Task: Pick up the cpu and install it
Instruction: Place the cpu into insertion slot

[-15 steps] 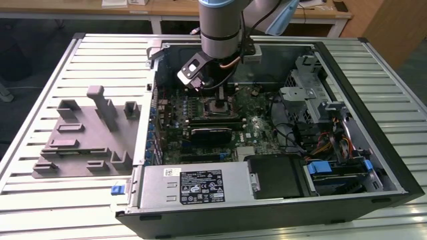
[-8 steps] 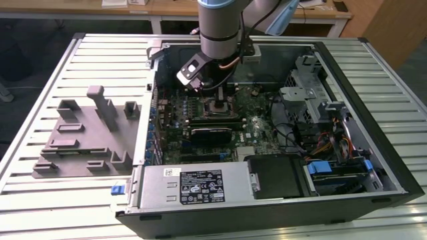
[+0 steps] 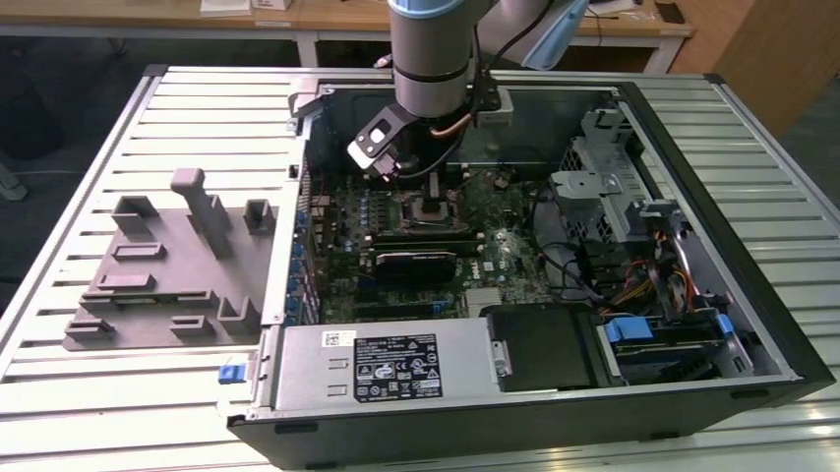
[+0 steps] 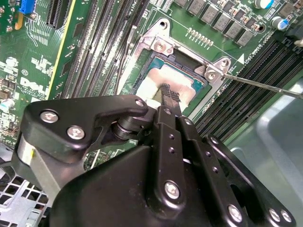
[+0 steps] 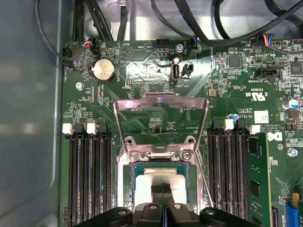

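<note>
Jaws stand drawn together with nothing visible between them, and the gripper point(image 4: 168, 94) brings its narrow black fingertips down at the top face of the cpu point(image 4: 163, 75); whether they press on it or stop just above it cannot be told. The cpu lies flat inside the socket point(image 4: 161, 45), its silver-grey top framed by the dark rim and the metal bracket. In the first wrist view the gripper point(image 5: 161, 188) meets the cpu point(image 5: 161, 176) near its middle, and the load plate point(image 5: 161, 101) stands swung open beyond the socket (its window shows green board behind). Memory slots point(image 5: 87, 175) run beside the socket on both sides. In the exterior view the arm reaches down into the open computer case point(image 3: 735, 256), which lies on the slatted table point(image 3: 79, 393), with a grey fixture point(image 3: 171, 265) at the exterior view's left.
</note>
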You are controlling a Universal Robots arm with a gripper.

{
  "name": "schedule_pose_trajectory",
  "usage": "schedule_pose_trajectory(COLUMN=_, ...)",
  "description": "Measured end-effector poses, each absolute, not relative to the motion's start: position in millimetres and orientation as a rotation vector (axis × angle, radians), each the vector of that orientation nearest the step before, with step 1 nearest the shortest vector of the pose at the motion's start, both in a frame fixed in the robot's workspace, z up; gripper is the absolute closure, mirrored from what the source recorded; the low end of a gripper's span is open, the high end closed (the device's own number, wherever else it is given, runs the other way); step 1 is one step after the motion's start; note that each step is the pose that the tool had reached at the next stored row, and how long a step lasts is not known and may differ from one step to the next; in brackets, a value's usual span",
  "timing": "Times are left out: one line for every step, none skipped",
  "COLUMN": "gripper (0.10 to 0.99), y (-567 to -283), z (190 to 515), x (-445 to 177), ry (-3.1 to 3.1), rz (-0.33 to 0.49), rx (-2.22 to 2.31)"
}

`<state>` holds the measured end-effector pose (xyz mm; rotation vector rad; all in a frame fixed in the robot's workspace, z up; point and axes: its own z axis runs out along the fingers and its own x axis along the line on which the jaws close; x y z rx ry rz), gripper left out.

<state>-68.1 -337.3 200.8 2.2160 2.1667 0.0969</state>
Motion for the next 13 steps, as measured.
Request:
schedule_pose_trajectory(gripper=0.980, y=-337.3, z=200.2, x=-68.0, ry=2.167, rz=0.098, rx=2.216)
schedule_pose_trajectory(gripper=0.980, y=-337.3, z=199.8, x=-68.0, ry=2.167, rz=0.098, rx=2.216)
schedule_pose_trajectory(gripper=0.980, y=-337.4, z=199.4, x=-68.1, ry=2.167, rz=0.097, rx=2.216)
schedule_pose_trajectory(gripper=0.980, y=-337.4, z=199.3, x=-68.1, ry=2.167, rz=0.097, rx=2.216)
schedule_pose_trajectory(gripper=0.980, y=-337.4, z=199.3, x=-68.1, ry=2.167, rz=0.096, rx=2.216)
schedule_pose_trajectory(gripper=0.980, y=-337.4, z=199.2, x=-68.1, ry=2.167, rz=0.096, rx=2.216)
schedule_pose_trajectory(gripper=0.980, y=-337.4, z=199.1, x=-68.1, ry=2.167, rz=0.097, rx=2.216)
schedule_pose_trajectory(gripper=0.980, y=-337.4, z=199.0, x=-68.1, ry=2.167, rz=0.097, rx=2.216)
schedule_pose_trajectory(gripper=0.980, y=-337.4, z=198.7, x=-68.1, ry=2.167, rz=0.097, rx=2.216)
schedule_pose_trajectory(gripper=0.980, y=-337.4, z=198.4, x=-68.1, ry=2.167, rz=0.096, rx=2.216)
schedule_pose_trajectory(gripper=0.980, y=-337.4, z=198.1, x=-68.1, ry=2.167, rz=0.096, rx=2.216)
schedule_pose_trajectory(gripper=0.980, y=-337.5, z=197.8, x=-68.2, ry=2.167, rz=0.096, rx=2.216)
schedule_pose_trajectory(gripper=0.980, y=-337.5, z=197.7, x=-68.2, ry=2.167, rz=0.096, rx=2.216)
